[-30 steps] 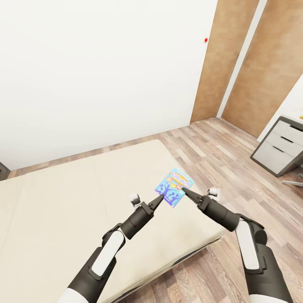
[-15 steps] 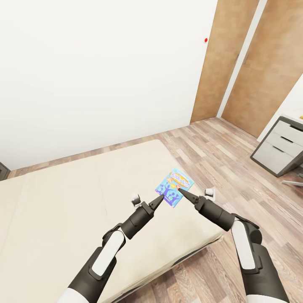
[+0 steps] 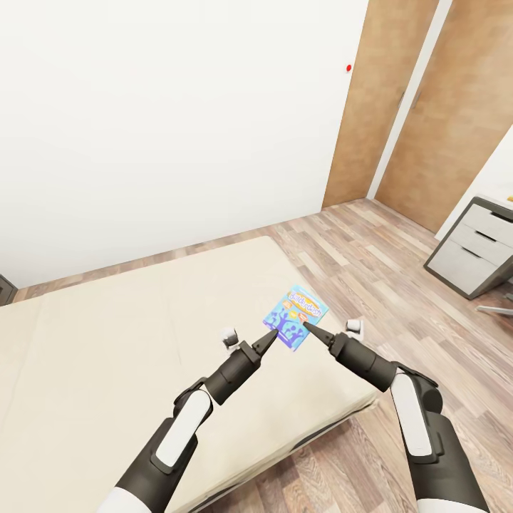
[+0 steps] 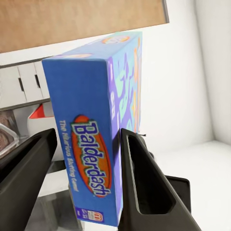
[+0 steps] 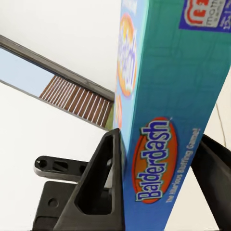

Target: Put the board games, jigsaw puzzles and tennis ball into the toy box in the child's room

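A blue board game (image 3: 296, 316) box reading "Balderdash" is at the bed's (image 3: 128, 335) right edge, its printed face up. My left gripper (image 3: 270, 334) meets its near-left corner, and in the left wrist view the box (image 4: 96, 139) sits between both fingers (image 4: 144, 183), touching them. My right gripper (image 3: 308, 326) meets the near-right side. In the right wrist view the box (image 5: 168, 125) fills the gap between the fingers (image 5: 103, 183). I cannot tell whether the box is lifted off the mattress. Part of the table (image 3: 476, 251), with its white drawers, shows at far right.
Wooden doors (image 3: 420, 107) stand at the back right beyond a strip of wood-plank floor (image 3: 370, 256). A white wall runs behind the bed. The mattress stretches wide to the left of my arms.
My right gripper has moved slightly left at the blue box's near-right side. The left arm and the box have stayed put.
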Controlling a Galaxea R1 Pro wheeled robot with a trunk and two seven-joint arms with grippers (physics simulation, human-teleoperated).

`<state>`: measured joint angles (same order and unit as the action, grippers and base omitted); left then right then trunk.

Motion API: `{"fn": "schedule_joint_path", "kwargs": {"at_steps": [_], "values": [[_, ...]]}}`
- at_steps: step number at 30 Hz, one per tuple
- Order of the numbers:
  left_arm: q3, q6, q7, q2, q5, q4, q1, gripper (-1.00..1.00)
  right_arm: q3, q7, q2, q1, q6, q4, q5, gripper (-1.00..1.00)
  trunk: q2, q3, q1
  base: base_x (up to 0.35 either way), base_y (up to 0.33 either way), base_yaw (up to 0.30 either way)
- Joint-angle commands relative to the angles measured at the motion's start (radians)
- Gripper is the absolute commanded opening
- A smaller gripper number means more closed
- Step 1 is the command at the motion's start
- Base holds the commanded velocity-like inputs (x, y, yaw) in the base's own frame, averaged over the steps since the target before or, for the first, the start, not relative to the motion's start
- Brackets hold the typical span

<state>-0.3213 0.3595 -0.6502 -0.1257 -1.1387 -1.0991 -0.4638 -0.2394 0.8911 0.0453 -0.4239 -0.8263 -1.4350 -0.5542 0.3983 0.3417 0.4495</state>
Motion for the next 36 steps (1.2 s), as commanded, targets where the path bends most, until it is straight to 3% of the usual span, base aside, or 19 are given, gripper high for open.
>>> {"fn": "schedule_joint_path", "kwargs": {"at_steps": [1, 27, 36], "values": [[-0.001, 0.012, -0.002, 0.000, -0.013, -0.001, -0.001, -1.00, -0.003, 0.000, 0.001, -0.001, 0.005, 0.001, 0.012, -1.00, 0.002, 0.002, 0.001, 0.000, 0.000, 0.000], [-0.001, 0.013, -0.004, -0.001, -0.014, -0.002, -0.001, -1.00, -0.005, 0.002, -0.001, 0.002, 0.006, -0.001, 0.009, -1.00, 0.002, 0.002, 0.001, 0.000, 0.000, 0.000], [-0.018, 0.013, -0.005, -0.002, -0.014, -0.002, -0.001, -1.00, -0.005, 0.003, -0.002, 0.002, 0.006, -0.001, 0.007, -1.00, 0.002, 0.002, 0.001, 0.000, 0.000, 0.000]]}}
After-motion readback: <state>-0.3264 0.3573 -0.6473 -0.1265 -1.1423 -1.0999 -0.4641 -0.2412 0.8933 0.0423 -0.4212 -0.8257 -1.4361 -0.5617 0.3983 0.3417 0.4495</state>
